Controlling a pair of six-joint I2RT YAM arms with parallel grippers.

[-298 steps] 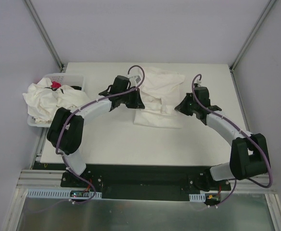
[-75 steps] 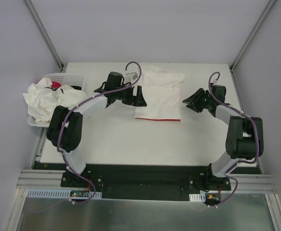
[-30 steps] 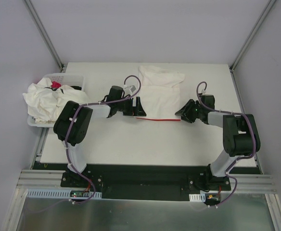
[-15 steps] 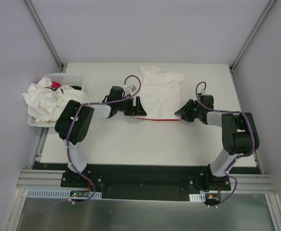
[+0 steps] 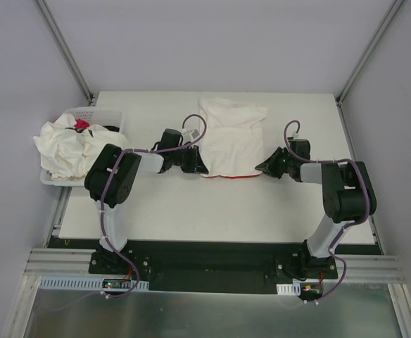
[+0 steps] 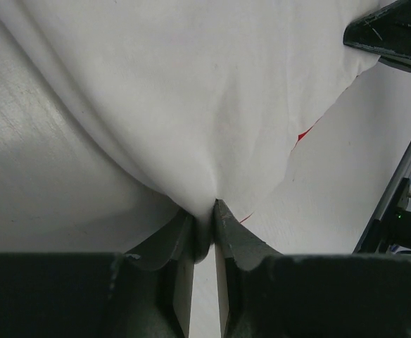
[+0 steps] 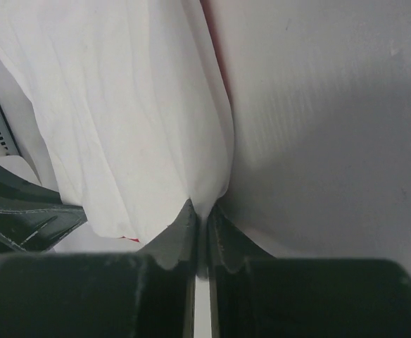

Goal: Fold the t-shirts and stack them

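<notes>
Left tool (image 5: 200, 169), white table (image 5: 191, 211), grey walls (image 5: 226, 42)

The folded t-shirt (image 6: 191, 91) runs off the top of both wrist views. From above, we cannot see its near corners under the left gripper (image 5: 197, 167) and right gripper (image 5: 260, 169). Heaped t-shirts (image 5: 72, 148) half bury the basket (image 5: 96, 113); a red scrap (image 5: 82, 124), perhaps a packet, is too small to tell.
</notes>
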